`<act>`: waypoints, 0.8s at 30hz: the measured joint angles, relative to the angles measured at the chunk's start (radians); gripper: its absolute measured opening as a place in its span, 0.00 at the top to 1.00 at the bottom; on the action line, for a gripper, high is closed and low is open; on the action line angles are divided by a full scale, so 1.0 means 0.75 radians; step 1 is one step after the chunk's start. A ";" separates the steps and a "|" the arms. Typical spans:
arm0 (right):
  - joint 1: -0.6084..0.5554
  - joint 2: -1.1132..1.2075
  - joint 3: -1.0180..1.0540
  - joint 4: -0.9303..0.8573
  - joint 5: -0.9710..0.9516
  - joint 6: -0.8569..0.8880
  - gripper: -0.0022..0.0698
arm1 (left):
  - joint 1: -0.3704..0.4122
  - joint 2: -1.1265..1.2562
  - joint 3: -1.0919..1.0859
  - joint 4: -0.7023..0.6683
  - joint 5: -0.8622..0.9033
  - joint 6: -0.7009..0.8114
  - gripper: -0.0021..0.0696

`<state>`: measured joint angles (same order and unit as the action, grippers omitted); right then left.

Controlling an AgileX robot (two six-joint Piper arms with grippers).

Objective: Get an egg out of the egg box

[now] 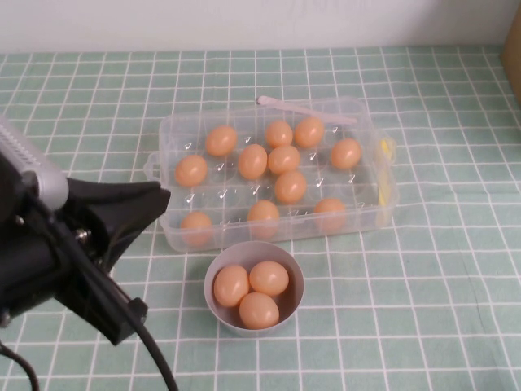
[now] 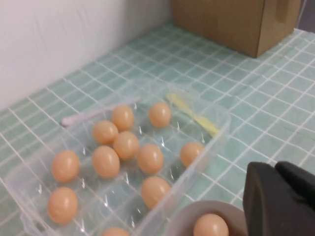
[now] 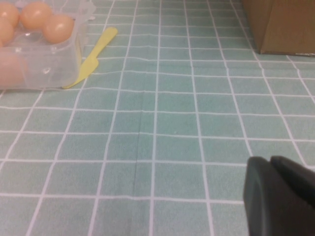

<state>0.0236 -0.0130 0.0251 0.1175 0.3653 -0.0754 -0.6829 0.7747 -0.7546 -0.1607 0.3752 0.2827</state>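
The egg box point(image 1: 163, 134) sits in the middle of the green checked table point(image 1: 440, 285), with its lid off. 11 eggs lie in it. Right in front of the box, on the robot's side, stands a small round bowl point(image 1: 218, 309) with 3 eggs inside. So some eggs look like they are out of the box already, and it may be time to reach for the next one. The egg point(image 1: 197, 225) in the front left corner of the box is the one nearest to the left arm.

The left gripper point(image 1: 151, 199) hangs above the table to the left of the box and the bowl. It points toward the box's front left corner but does not touch it. Its 2 black fingers are pressed together and there is nothing between them. It will need to spread them before it can pick up an egg.

The right gripper point(image 3: 280, 196) is low over bare table, well off to the right of the box. Its fingers look pressed together too, and it holds nothing. A brown cardboard box point(image 2: 236, 22) stands far back on the right.
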 joint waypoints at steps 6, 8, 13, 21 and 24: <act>0.000 0.000 0.000 0.000 0.000 0.000 1.00 | 0.000 -0.024 0.074 0.000 -0.248 0.089 0.97; 0.000 0.000 0.000 0.000 0.000 0.000 1.00 | 0.000 -0.053 0.165 0.000 -0.427 0.097 0.97; 0.000 0.000 0.000 0.000 0.000 0.000 1.00 | 0.018 -0.225 0.473 -0.009 -0.763 0.102 0.97; 0.000 0.000 0.000 0.000 0.000 0.000 1.00 | 0.321 -0.658 0.878 -0.066 -0.934 0.077 0.97; 0.000 0.000 0.000 0.000 0.000 0.000 1.00 | 0.429 -0.806 0.986 -0.069 -0.943 0.059 0.97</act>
<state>0.0236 -0.0130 0.0251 0.1175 0.3653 -0.0754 -0.3611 0.1701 -0.0148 -0.2123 -0.3322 0.3273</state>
